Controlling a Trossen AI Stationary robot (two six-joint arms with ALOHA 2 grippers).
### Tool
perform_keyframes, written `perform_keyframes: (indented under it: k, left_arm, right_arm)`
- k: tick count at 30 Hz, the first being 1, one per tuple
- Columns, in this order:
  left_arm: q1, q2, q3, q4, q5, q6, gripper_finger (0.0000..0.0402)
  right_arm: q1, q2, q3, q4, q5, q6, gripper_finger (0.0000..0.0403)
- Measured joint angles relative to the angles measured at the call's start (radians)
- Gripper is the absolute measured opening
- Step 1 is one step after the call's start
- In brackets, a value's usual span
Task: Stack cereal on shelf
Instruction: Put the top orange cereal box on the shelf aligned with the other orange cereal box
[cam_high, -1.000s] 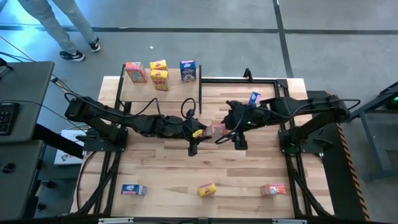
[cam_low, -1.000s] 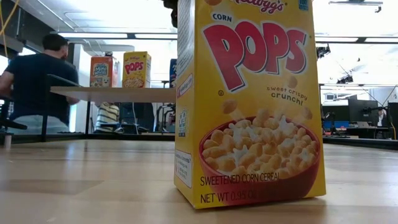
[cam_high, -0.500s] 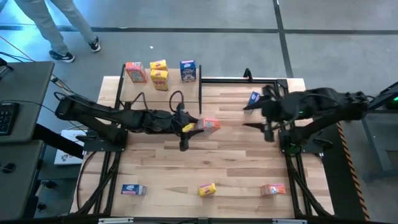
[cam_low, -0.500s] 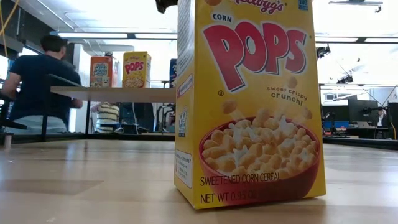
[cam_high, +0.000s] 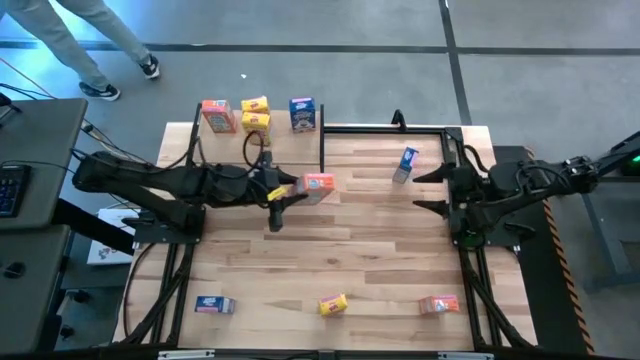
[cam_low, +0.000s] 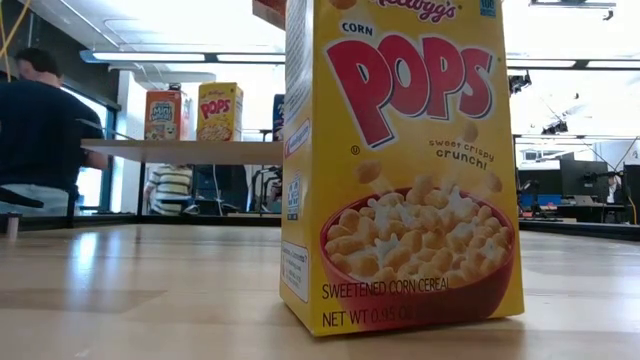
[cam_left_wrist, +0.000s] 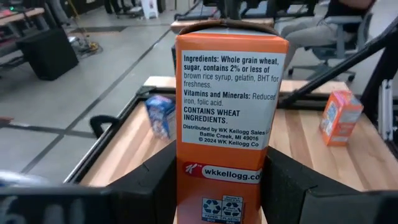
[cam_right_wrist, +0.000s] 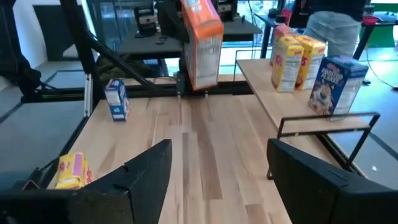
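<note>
My left gripper (cam_high: 298, 190) is shut on an orange-red cereal box (cam_high: 318, 185), held over the table just right of the shelf (cam_high: 215, 150). The shelf's far edge carries an orange-red box (cam_high: 217, 115), two yellow boxes (cam_high: 256, 117) and a blue one (cam_high: 303, 113), all upright. My right gripper (cam_high: 425, 192) stands open at the table's right edge and holds nothing. In the low view a yellow box (cam_low: 400, 160) fills the foreground. My left gripper pinches the orange-red box's lower part (cam_left_wrist: 224, 180) between its two fingers (cam_left_wrist: 152, 186), one on each broad face, with the narrow ingredients panel toward the wrist. The fingers come nearly level from the table's left. The box (cam_right_wrist: 202, 43) stands upright, lifted clear of the table.
A blue box (cam_high: 406, 163) stands on the table at the far right. Along the near edge lie a blue box (cam_high: 213, 305), a yellow box (cam_high: 333, 304) and an orange-red box (cam_high: 438, 304). The shelf's black posts (cam_high: 322, 150) stand beside the held box. A person sits beyond the table (cam_low: 40, 130).
My left gripper has carried the orange-red box up and toward the table's left, closer to the shelf; the box stays upright. My right gripper has drawn back from the table's middle to its right edge, holding nothing.
</note>
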Motion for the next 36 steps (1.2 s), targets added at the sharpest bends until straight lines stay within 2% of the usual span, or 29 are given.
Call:
perform_keyframes:
  k: [8, 15, 23, 26, 32, 36]
  left_arm:
    - [-0.030, -0.050, 0.000, -0.079, -0.066, -0.017, 0.0168]
    - [-0.071, -0.049, 0.000, -0.088, -0.077, -0.027, 0.0168]
    - [-0.108, -0.049, 0.000, -0.111, -0.146, -0.033, 0.0168]
    - [-0.111, -0.049, 0.000, -0.124, -0.156, -0.033, 0.0168]
    - [-0.111, -0.049, 0.000, -0.137, -0.184, -0.035, 0.0168]
    - [-0.111, -0.049, 0.000, -0.137, -0.186, -0.036, 0.0168]
  right_arm:
    - [0.000, -0.131, -0.185, 0.089, 0.010, 0.013, 0.0256]
    - [0.000, -0.214, -0.331, 0.166, 0.012, 0.031, 0.0256]
    - [0.000, -0.297, -0.503, 0.313, 0.007, 0.048, 0.0256]
    - [0.000, -0.324, -0.548, 0.346, -0.035, 0.067, 0.0256]
    - [0.000, -0.378, -0.643, 0.488, -0.202, 0.064, 0.0256]
    - [0.000, -0.426, -0.718, 0.530, -0.210, 0.068, 0.0256]
